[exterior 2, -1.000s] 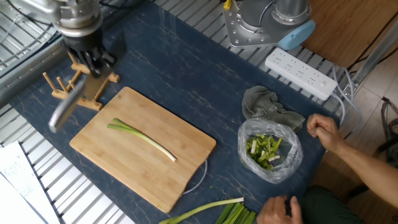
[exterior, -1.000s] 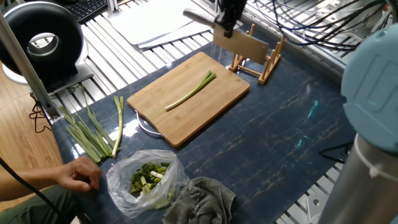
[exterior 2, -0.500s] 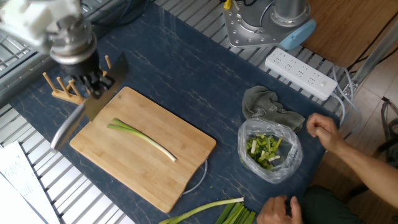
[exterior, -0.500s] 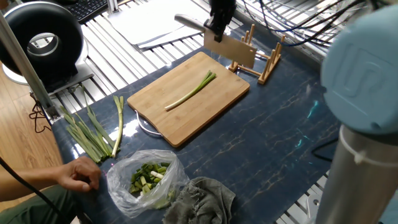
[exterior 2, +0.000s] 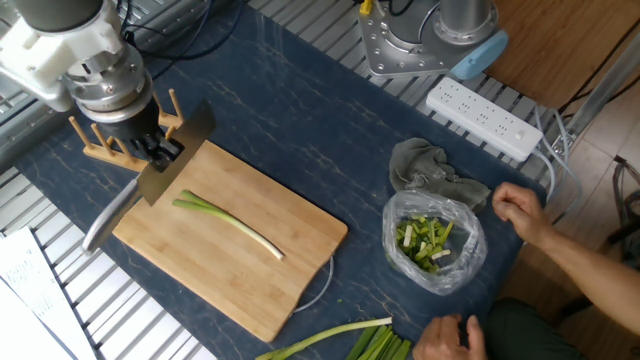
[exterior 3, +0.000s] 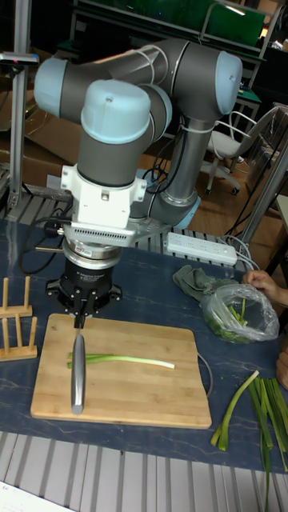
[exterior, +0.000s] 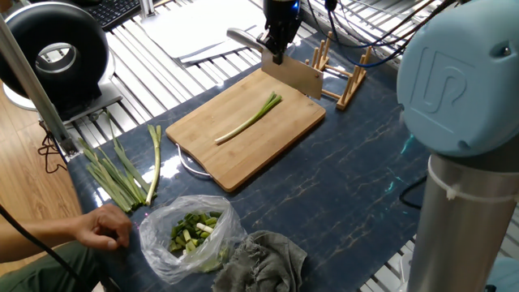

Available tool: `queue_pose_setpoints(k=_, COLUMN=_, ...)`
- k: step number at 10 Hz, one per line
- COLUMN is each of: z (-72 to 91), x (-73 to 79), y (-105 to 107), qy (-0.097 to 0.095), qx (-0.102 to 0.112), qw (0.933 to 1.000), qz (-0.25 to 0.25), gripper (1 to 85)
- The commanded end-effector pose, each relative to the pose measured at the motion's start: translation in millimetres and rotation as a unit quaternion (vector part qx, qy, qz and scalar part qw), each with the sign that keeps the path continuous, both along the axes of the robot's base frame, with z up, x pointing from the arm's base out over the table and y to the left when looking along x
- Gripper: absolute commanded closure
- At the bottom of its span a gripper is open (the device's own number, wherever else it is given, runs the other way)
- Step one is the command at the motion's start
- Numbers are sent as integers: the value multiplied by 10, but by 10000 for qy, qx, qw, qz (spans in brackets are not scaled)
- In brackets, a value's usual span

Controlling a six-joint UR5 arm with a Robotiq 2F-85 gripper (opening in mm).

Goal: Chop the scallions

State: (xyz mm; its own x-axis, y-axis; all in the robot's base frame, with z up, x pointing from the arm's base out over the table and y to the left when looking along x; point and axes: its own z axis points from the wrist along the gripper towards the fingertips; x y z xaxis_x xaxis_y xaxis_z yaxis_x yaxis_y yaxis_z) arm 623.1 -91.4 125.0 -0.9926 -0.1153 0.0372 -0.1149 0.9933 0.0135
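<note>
Here, the UR5 arm reached down over the far green end of the cutting board (exterior 2: pixel 230 240), its wrist pointing straight at the table (exterior: pixel 381 162), the gripper (exterior 2: pixel 155 152) clenched on a knife (exterior 3: pixel 78 370). The knife's broad blade hung edge-down well above the board's corner, near the wooden rack (exterior: pixel 345 73), while its metal handle stuck out past the board's edge. In the tall fixed view the knife stood in line across the green tip of the scallions (exterior 3: pixel 128 360), though the blade did not touch the stalk.

The scallions (exterior 2: pixel 228 225) lay as a single thin, whole stalk diagonally across the middle of the board, forked green leaves toward the gripper and pale whitish end toward the board's other side. A bundle of uncut stalks (exterior: pixel 117 170) lay on the table beside the board, near a clear bag of chopped greens (exterior 2: pixel 432 243) and a crumpled grey cloth (exterior 2: pixel 425 170). A person's hand (exterior 2: pixel 520 210) rested by the bag.
</note>
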Motion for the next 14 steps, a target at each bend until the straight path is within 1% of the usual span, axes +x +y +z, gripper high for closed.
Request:
queue_pose_setpoints(k=1, z=-46, x=31, y=-40, qy=-32, qx=51, qw=10000, qz=9, gripper=840)
queue_pose_setpoints(k=2, z=-46, x=47, y=-20, qy=-63, qx=90, qw=9999, qz=16, gripper=840)
queue_pose_setpoints(k=3, z=-47, x=87, y=-36, qy=-140, qx=58, qw=9999, qz=0, gripper=840)
queue_pose_setpoints(k=4, z=-47, x=130, y=-119, qy=-224, qx=-102, qw=9997, qz=26, gripper=840)
queue_pose_setpoints(k=5, z=-46, x=170, y=-167, qy=-300, qx=-195, qw=9994, qz=7, gripper=840)
queue_pose_setpoints(k=7, z=-44, x=222, y=-163, qy=-401, qx=-187, qw=9990, qz=-22, gripper=840)
queue_pose_setpoints(k=8, z=-46, x=207, y=-87, qy=-370, qx=-41, qw=9993, qz=-66, gripper=840)
queue_pose_setpoints(k=10, z=-46, x=150, y=4, qy=-263, qx=135, qw=9996, qz=28, gripper=840)
queue_pose_setpoints(k=11, z=-65, x=141, y=130, qy=-225, qx=220, qw=9995, qz=35, gripper=840)
queue_pose_setpoints(k=12, z=-78, x=128, y=190, qy=-194, qx=197, qw=9996, qz=43, gripper=840)
queue_pose_setpoints(k=13, z=-86, x=106, y=246, qy=-164, qx=236, qw=9996, qz=51, gripper=840)
queue_pose_setpoints(k=14, z=-85, x=71, y=264, qy=-118, qx=221, qw=9997, qz=52, gripper=840)
